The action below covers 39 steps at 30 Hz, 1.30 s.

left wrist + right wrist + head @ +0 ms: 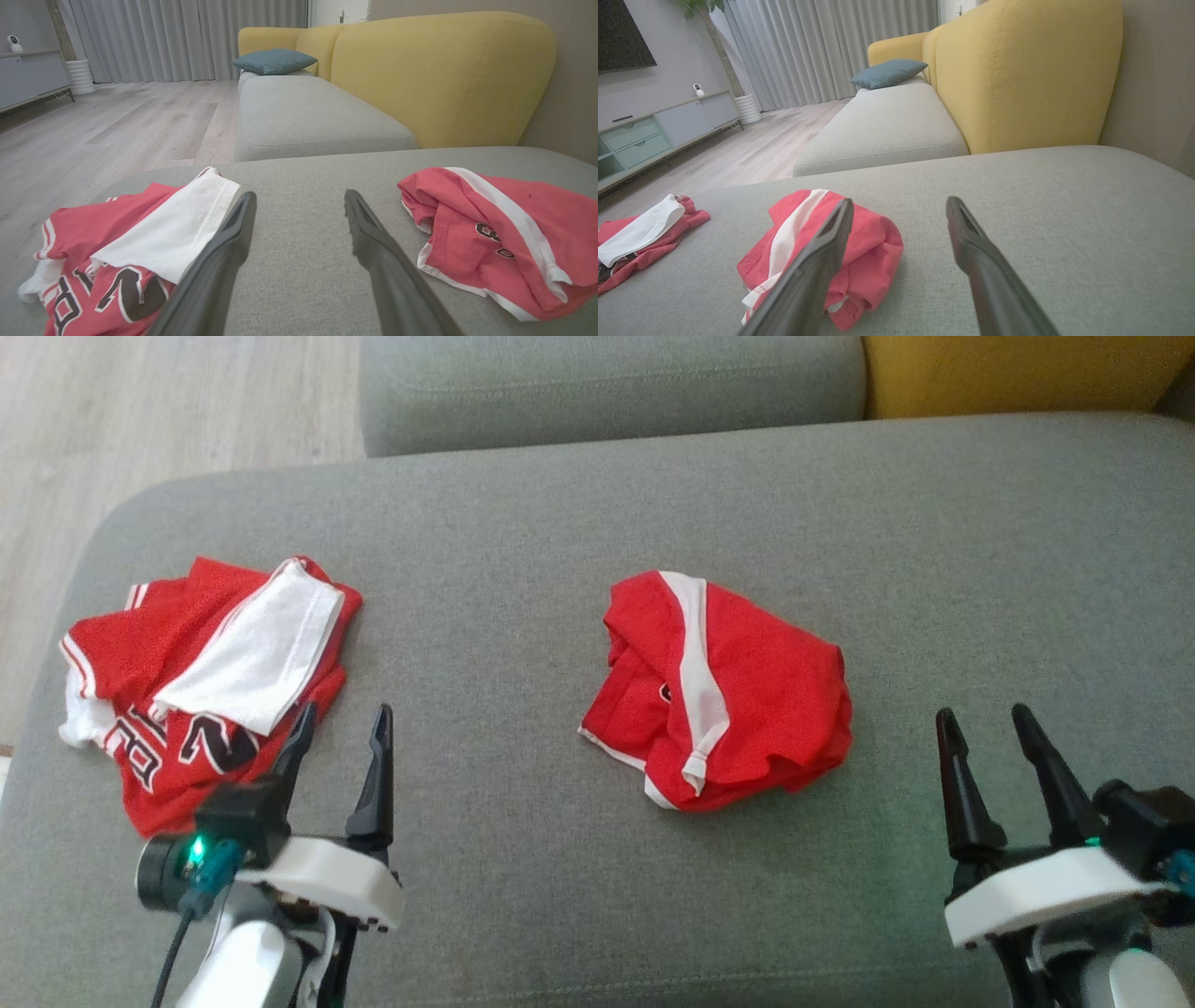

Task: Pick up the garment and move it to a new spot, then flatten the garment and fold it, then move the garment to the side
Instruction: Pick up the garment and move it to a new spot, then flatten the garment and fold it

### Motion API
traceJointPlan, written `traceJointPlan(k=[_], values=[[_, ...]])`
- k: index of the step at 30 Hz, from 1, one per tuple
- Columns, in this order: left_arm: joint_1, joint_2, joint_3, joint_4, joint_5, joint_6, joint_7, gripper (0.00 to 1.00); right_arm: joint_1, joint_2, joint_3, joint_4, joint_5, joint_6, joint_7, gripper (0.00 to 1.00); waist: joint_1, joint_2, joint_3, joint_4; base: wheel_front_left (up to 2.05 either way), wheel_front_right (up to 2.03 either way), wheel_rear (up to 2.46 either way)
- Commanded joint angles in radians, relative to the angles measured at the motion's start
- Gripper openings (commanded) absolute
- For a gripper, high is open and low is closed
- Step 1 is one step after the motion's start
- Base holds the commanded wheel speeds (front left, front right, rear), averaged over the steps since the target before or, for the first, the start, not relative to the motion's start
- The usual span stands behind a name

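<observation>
Head view puts the crumpled red shorts [738, 700] at the centre of the frame, loose on the grey sofa cushion [560, 523]. A white stripe runs down them and the hems are bunched under. A red jersey [187, 691] lies at the left of the frame. Both claws are released and empty: the left claw [345, 711] at lower left, by the jersey's edge, and the right claw [983, 712] at lower right, apart from the shorts. I take the shorts as the garment to handle, with the pick-up not yet begun. The next move calls for a reach to their raised fold and a firm pinch of cloth.
</observation>
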Motion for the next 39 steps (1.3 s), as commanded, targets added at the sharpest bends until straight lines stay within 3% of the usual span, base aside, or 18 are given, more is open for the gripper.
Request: traceJointPlan(k=[1,30,39], values=[[-0.034,0.030,0.043,-0.039,-0.006,0.010,-0.012,1.00,-0.019,-0.005,0.019,-0.044,-0.003,0.008,0.004,1.00,0.0000,-0.0001,-0.015,0.000,0.00,0.00,0.00],[0.004,0.058,0.025,-0.052,-0.013,0.027,-0.004,1.00,0.028,0.002,0.011,-0.077,-0.025,0.008,0.051,1.00,0.0000,-0.0001,-0.047,0.016,0.00,0.00,0.00],[-0.025,0.051,0.006,-0.072,-0.005,0.029,0.005,1.00,0.006,-0.021,0.133,-0.046,-0.024,0.008,0.136,1.00,0.0000,-0.0001,-0.010,0.035,0.00,0.00,0.00]])
